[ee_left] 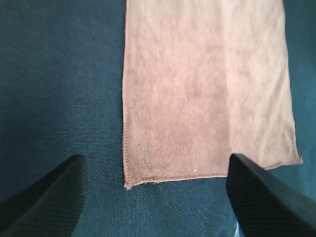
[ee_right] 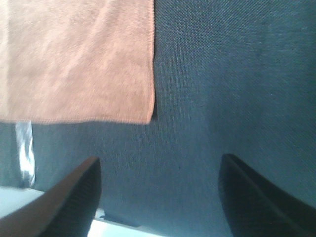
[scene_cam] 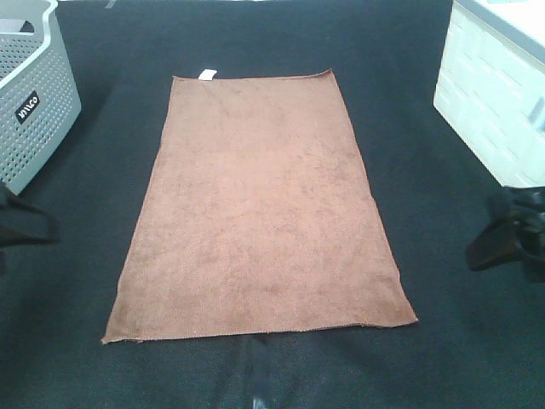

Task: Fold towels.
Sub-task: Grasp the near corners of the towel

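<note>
A rust-brown towel (scene_cam: 260,213) lies spread flat on the black table, its long axis running away from me, with a small white tag (scene_cam: 205,75) on the far short edge. My left gripper (scene_cam: 17,223) hangs open and empty off the towel's left side. The left wrist view shows its fingers (ee_left: 47,202) wide apart above the towel's near corner (ee_left: 197,98). My right gripper (scene_cam: 507,237) hangs open and empty off the towel's right side. The right wrist view shows the towel's near right corner (ee_right: 79,59) ahead of the fingers (ee_right: 74,202).
A grey perforated basket (scene_cam: 34,94) stands at the far left. A white box-like unit (scene_cam: 498,85) stands at the far right. A strip of shiny tape (scene_cam: 258,375) lies on the black cloth (scene_cam: 443,281) by the front edge.
</note>
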